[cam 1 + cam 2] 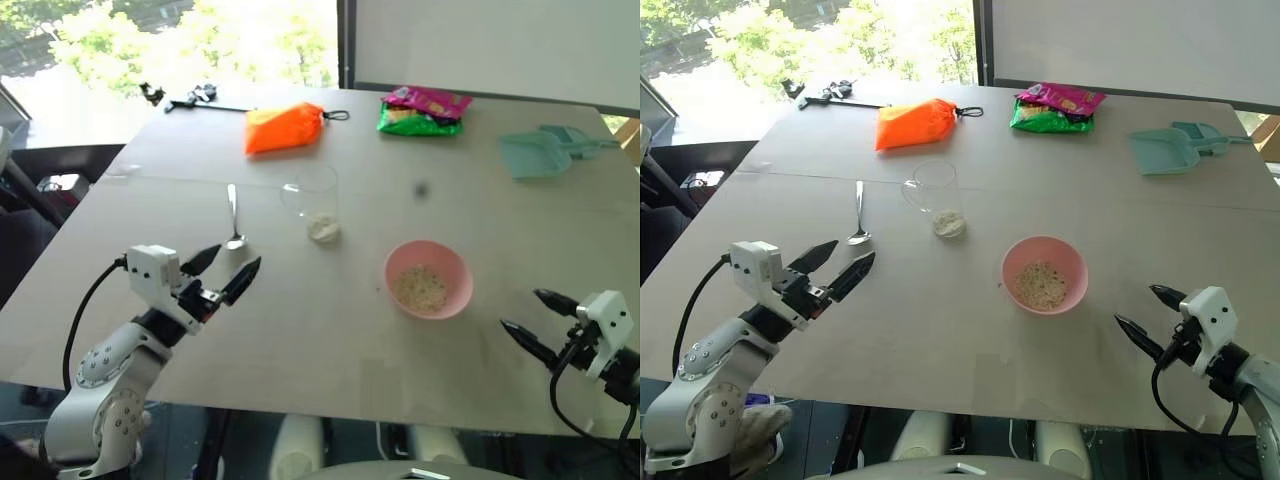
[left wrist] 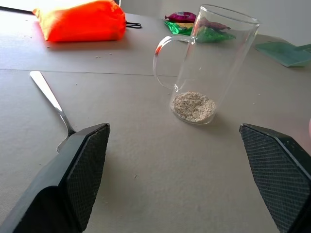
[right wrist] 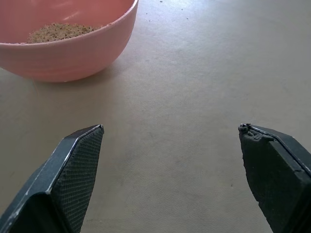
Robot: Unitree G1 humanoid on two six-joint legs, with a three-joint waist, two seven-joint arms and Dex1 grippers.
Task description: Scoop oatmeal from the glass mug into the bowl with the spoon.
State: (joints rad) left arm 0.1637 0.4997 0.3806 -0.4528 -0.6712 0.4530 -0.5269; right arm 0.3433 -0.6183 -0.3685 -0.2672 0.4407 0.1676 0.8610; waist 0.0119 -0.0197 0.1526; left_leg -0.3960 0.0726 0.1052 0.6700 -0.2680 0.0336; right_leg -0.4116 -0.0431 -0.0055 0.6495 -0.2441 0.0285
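The clear glass mug stands upright near the table's middle, with a small layer of pale oatmeal in its bottom. The silver spoon lies flat on the table to the mug's left, handle pointing away from me. The pink bowl sits right of centre and holds some oatmeal. My left gripper hovers open just in front of the spoon's oval end, holding nothing. My right gripper is open and empty at the front right, to the right of the bowl.
At the far side of the table lie an orange pouch, a green and pink snack packet, a teal dustpan and a black tool. The pink bowl stands between the grippers.
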